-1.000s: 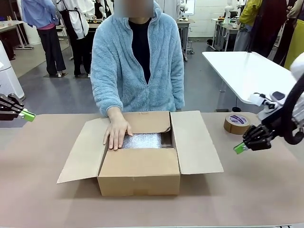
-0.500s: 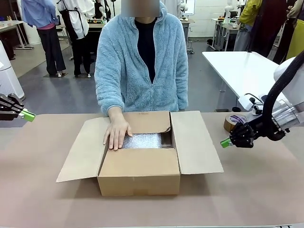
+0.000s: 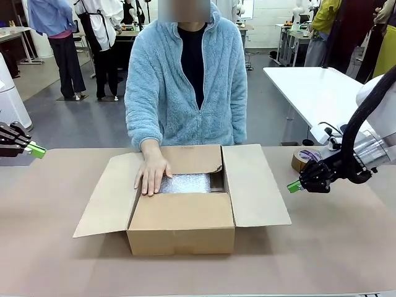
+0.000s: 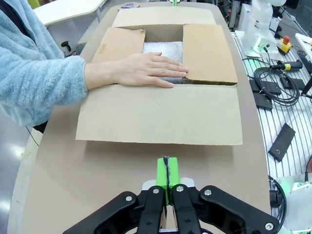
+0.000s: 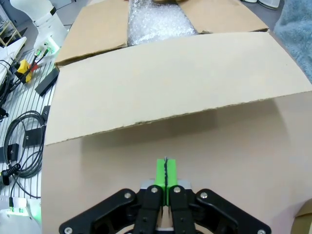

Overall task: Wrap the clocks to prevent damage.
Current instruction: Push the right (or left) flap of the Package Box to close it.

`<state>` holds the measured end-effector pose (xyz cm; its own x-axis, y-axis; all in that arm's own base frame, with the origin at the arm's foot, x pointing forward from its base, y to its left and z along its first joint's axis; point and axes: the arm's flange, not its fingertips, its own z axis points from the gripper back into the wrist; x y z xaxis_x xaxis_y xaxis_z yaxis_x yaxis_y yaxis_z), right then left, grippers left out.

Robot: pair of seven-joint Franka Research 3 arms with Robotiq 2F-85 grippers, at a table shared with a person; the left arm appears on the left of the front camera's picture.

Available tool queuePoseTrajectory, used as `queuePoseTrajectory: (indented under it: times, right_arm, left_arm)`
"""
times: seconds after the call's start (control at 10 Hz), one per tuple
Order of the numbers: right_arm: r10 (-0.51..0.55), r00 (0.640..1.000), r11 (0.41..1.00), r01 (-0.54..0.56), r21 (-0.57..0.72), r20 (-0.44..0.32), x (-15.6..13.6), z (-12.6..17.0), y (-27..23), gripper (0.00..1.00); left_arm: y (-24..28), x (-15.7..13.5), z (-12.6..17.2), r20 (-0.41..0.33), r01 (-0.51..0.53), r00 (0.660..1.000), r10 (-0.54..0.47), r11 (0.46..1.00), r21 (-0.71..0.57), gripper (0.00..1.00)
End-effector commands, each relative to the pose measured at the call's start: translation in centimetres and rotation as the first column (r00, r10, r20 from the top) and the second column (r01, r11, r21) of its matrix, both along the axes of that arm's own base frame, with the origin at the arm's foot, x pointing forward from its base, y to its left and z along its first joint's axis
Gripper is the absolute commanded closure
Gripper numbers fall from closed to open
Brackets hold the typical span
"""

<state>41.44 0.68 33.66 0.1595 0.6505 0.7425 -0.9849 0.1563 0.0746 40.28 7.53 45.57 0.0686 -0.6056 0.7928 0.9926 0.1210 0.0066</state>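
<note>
A whitish bubble-wrap bundle, the clocks (image 3: 187, 183) (image 4: 163, 48) (image 5: 157, 19), lies inside an open brown cardboard box (image 3: 182, 224). The person's hand (image 3: 150, 174) (image 4: 144, 69) rests flat on the bundle's left end and the box edge. My left gripper (image 3: 36, 150) (image 4: 167, 171) is shut and empty at the table's far left, pointing at the box's left flap. My right gripper (image 3: 294, 185) (image 5: 166, 170) is shut and empty, hovering just right of the box's right flap (image 3: 253, 184) (image 5: 170, 83).
A brown tape roll (image 3: 307, 161) lies behind my right gripper on the table (image 3: 334, 247). The box's left flap (image 3: 108, 197) and right flap are spread outward. The person stands at the far edge. Cables and boxes lie beside the table in the wrist views.
My right gripper swung left toward the box's right flap, then held still. The person straightened slightly; the hand stays on the bundle. The left gripper has not moved.
</note>
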Motion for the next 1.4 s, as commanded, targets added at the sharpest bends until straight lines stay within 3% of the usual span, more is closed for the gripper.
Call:
queuePoseTrajectory:
  times: [0.0,0.2,0.4,0.7,0.9,1.3]
  right_arm:
    - [-0.001,1.0,1.0,0.001,0.002,0.0,0.0,0.0,0.0,0.99]
    - [0.061,0.993,0.998,-0.062,0.003,0.098,0.5,-1.8,0.9,0.99]
    - [0.104,0.987,0.994,-0.108,0.033,0.122,1.1,-3.4,1.1,0.99]
    - [0.152,0.973,0.955,-0.19,0.228,0.175,0.7,-3.9,-0.2,0.99]
    - [0.123,0.978,0.93,-0.172,0.325,0.166,0.8,-4.8,-0.7,0.99]
    - [0.06,0.996,0.904,-0.084,0.42,0.069,1.7,-6.0,-0.2,0.99]
  left_arm:
    - [0.1,-0.3,0.1,0.005,0.001,1.0,-0.001,1.0,0.003,1.0]
    - [0.1,-0.3,0.1,0.005,0.001,1.0,-0.001,1.0,0.003,1.0]
    - [0.1,-0.3,0.1,0.005,0.001,1.0,-0.001,1.0,0.003,1.0]
    - [0.1,-0.3,0.1,0.005,0.001,1.0,-0.001,1.0,0.003,1.0]
    - [0.1,-0.3,0.1,0.005,0.001,1.0,-0.001,1.0,0.003,1.0]
    - [0.1,-0.3,0.1,0.005,0.001,1.0,-0.001,1.0,0.003,1.0]
